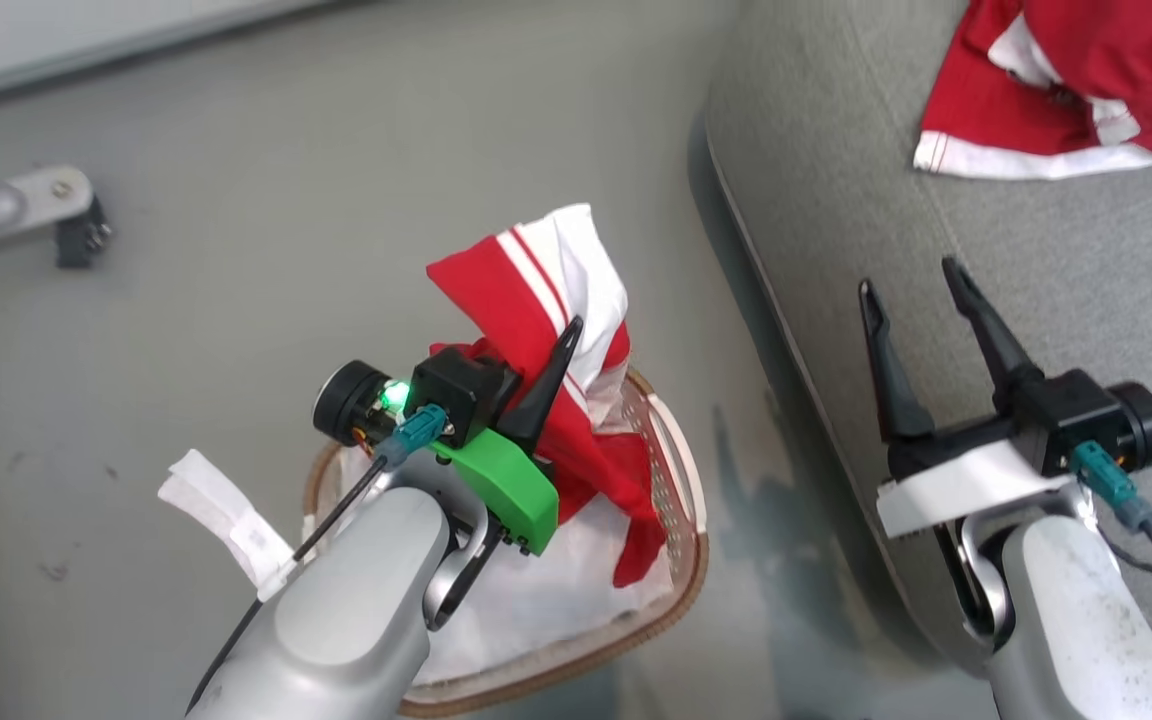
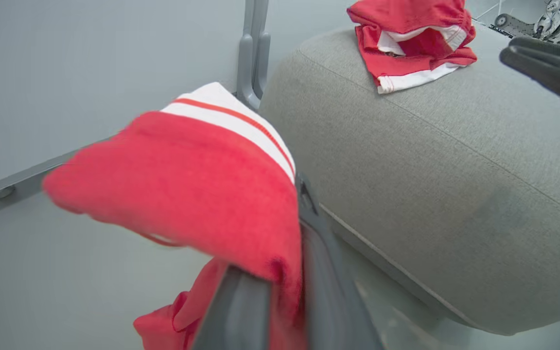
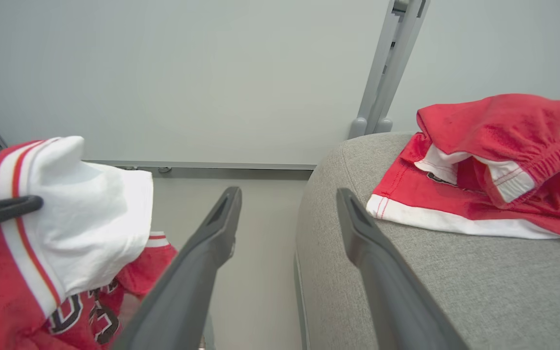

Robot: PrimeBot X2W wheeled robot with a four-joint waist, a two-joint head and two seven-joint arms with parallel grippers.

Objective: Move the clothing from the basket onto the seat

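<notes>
Left claw (image 1: 564, 335): closed tight on a red garment (image 1: 536, 290), its dark fingers pinching the fabric near a white panel with red stripes.
Held garment: bunched and raised above the basket (image 1: 681, 470), its red lower end hanging down inside the rim; it may be touching the white liner (image 1: 556, 590), but the head view is not clear enough to be sure.
Left wrist view: the garment (image 2: 187, 184) drapes over the left claw (image 2: 285, 218) and hides most of one finger.
Right claw (image 1: 911, 275): spread wide and holding nothing, hovering over the front edge of the seat (image 1: 1036, 250).
Right wrist view: the right claw (image 3: 288, 194) straddles the seat's (image 3: 455, 282) rounded edge, with the held garment (image 3: 66, 209) off to its left, dark lettering showing on the red part.
Second garment (image 1: 1066, 90): red with a white hem, lying crumpled on the seat, well apart from both claws.
Basket: on the grey floor (image 1: 236, 250), just beside the seat.
Left wrist view, far side: the second garment (image 2: 411, 43) rests on top of the seat (image 2: 430, 170).
</notes>
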